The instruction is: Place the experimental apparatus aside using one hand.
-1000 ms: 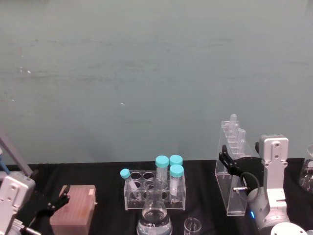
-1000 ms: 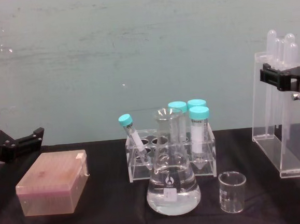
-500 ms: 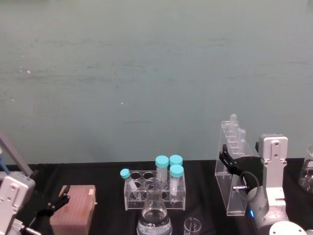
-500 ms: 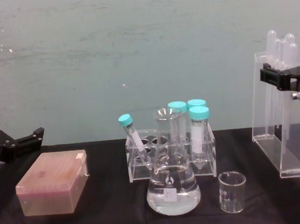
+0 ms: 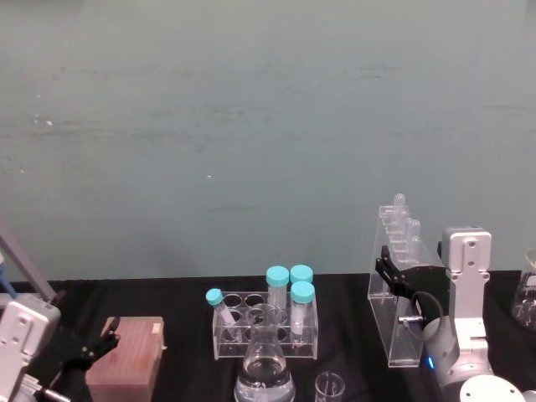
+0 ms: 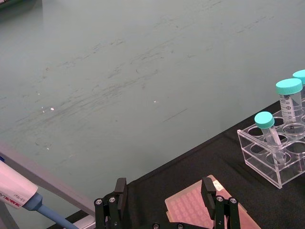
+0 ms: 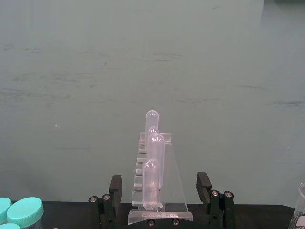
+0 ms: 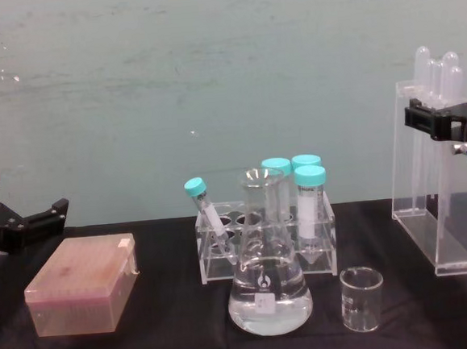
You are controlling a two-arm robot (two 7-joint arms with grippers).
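Observation:
The tall clear acrylic stand [image 5: 400, 293] with round-topped tubes stands on the black table at the right [image 8: 452, 230]. My right gripper [image 5: 387, 275] is open, one finger on each side of the stand's upper part [image 7: 159, 188], not pressing it. The stand [image 7: 155, 157] sits centred between those fingers. A conical flask [image 8: 268, 289] with clear liquid stands front centre, with a small glass beaker [image 8: 362, 298] just right of it. My left gripper [image 8: 27, 223] hangs open at the far left, above the table.
A pink tip box [image 8: 84, 283] lies front left, below the left gripper. A clear rack [image 8: 267, 240] with several teal-capped tubes stands behind the flask. Another glass vessel [image 5: 528, 297] shows at the right edge. Behind everything is a teal wall.
The right arm has shifted very slightly to the left. The stand, flask, beaker and left gripper stay where they were.

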